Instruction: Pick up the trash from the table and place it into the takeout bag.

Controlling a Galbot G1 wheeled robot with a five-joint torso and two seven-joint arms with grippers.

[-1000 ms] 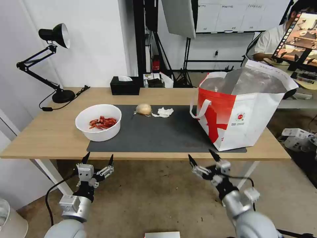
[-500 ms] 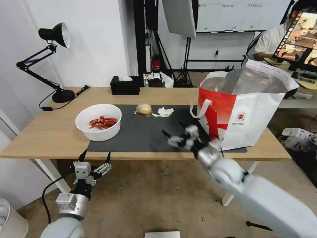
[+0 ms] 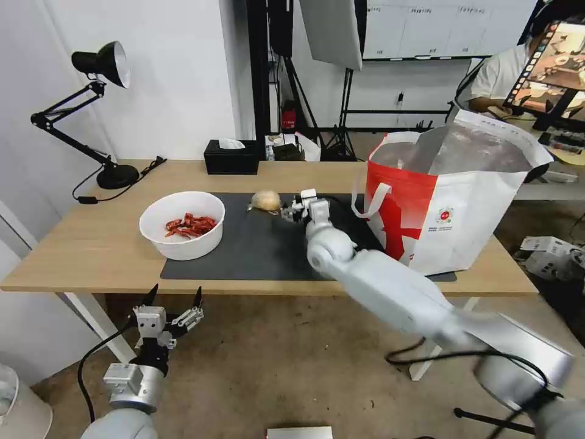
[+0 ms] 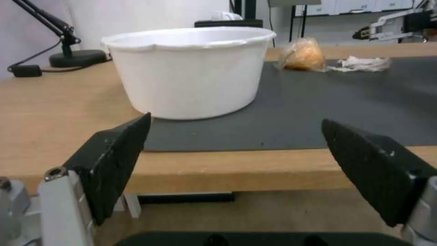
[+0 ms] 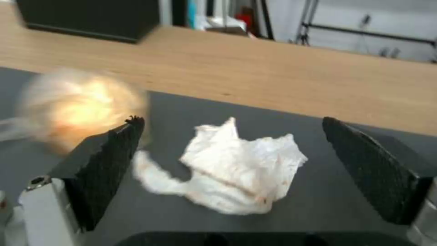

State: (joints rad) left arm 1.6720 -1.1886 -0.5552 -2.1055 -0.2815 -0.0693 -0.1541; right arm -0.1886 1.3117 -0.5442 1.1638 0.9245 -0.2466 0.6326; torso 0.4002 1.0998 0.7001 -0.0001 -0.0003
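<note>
On the table point(image 3: 91, 244), the dark mat point(image 3: 262, 250) carries a white bowl point(image 3: 181, 224) of red shell scraps, a beige wrapped lump point(image 3: 266, 200) and a crumpled white tissue point(image 5: 237, 174). My right gripper point(image 3: 294, 207) reaches over the mat and stands open just above the tissue, one finger point(image 5: 109, 164) beside the lump point(image 5: 77, 106) and the other finger point(image 5: 378, 171) on the far side. The red-and-white takeout bag point(image 3: 451, 201) stands open at the right end. In front of the table's front edge my left gripper point(image 3: 175, 294) hangs open, facing the bowl point(image 4: 191, 71).
A black tissue box point(image 3: 230, 157) sits at the table's back edge, behind the lump. A black desk lamp point(image 3: 100, 67) stands at the back left corner with its cable on the wood. The lump and the tissue lie on the mat between the bowl and the bag.
My right arm swung in from in front of the table's front edge and across the mat to the tissue. The left gripper sank slightly and stays open.
</note>
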